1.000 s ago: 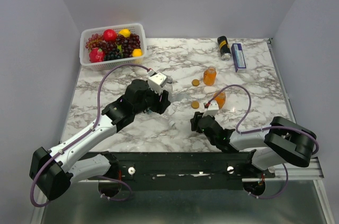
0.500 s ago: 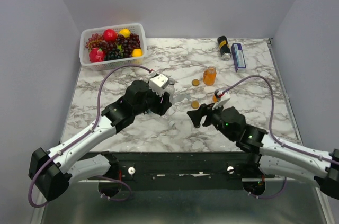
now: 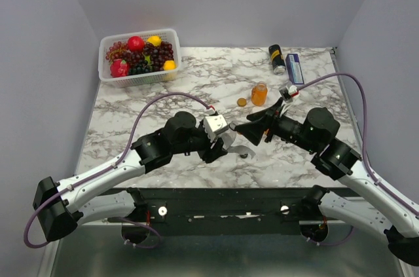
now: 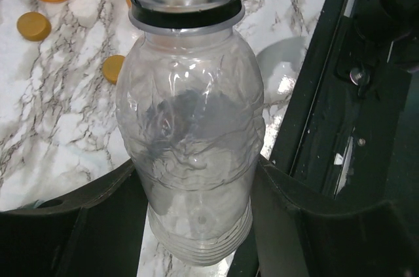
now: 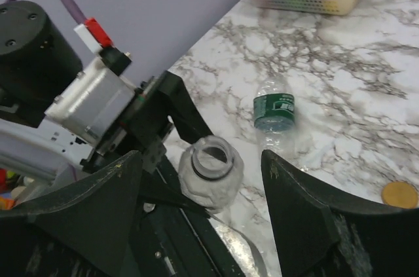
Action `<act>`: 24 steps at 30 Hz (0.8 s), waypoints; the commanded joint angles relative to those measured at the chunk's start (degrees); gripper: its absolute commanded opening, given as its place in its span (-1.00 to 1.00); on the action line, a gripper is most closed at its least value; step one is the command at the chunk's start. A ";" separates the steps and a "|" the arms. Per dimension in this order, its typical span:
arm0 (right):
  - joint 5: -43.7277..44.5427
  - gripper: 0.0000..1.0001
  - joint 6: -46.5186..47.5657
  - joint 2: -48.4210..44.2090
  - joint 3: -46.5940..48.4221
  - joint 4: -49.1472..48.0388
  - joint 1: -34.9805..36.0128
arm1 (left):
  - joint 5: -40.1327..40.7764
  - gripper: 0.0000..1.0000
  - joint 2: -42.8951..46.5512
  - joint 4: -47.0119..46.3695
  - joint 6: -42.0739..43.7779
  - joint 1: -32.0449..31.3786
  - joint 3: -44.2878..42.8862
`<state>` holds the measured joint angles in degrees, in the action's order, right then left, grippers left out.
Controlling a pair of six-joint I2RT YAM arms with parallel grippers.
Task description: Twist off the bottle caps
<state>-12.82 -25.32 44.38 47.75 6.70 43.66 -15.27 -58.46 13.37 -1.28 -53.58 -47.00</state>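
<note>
My left gripper (image 3: 229, 143) (image 4: 196, 215) is shut on the lower body of a clear bottle (image 4: 190, 113) (image 3: 237, 148), held off the table. In the right wrist view the bottle's (image 5: 211, 172) mouth is open, with a dark ring and no cap. My right gripper (image 3: 245, 130) (image 5: 201, 159) is open and empty, facing that mouth, jaws wide on either side and not touching. A second clear bottle (image 5: 275, 113) with a green label lies on the table. One orange bottle (image 3: 260, 93) stands behind, with an orange cap (image 3: 241, 101) beside it. Two orange caps (image 4: 33, 26) (image 4: 112, 67) lie on the marble.
A white basket (image 3: 108, 75) of fruit stands at the back left. A black can (image 3: 276, 58) and a blue box (image 3: 294, 69) lie at the back right. The black base rail (image 3: 216, 198) runs along the near edge.
My left gripper has carried the clear bottle right and toward the near edge. My right arm has risen and swung round, so its open gripper now faces the bottle's mouth.
</note>
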 commanded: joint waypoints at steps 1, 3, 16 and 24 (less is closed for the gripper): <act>-7.92 0.58 0.71 2.11 1.82 3.58 -0.33 | -1.61 -0.35 -0.78 1.22 2.25 -1.17 -0.46; -8.27 0.57 0.62 2.38 0.69 3.41 -0.33 | -1.17 -0.35 -0.78 1.31 2.25 -1.26 -0.46; -10.74 0.33 1.33 5.63 -1.60 0.77 -0.33 | -1.43 -0.35 -1.92 1.58 2.25 -1.61 -0.81; -9.16 0.12 1.77 6.68 -2.57 0.33 -0.33 | -1.87 -0.35 -2.28 1.40 2.51 -2.14 -0.55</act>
<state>-21.54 -24.36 50.85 46.26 7.57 43.38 -15.68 -60.47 16.05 0.27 -55.05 -47.00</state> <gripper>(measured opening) 0.602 0.640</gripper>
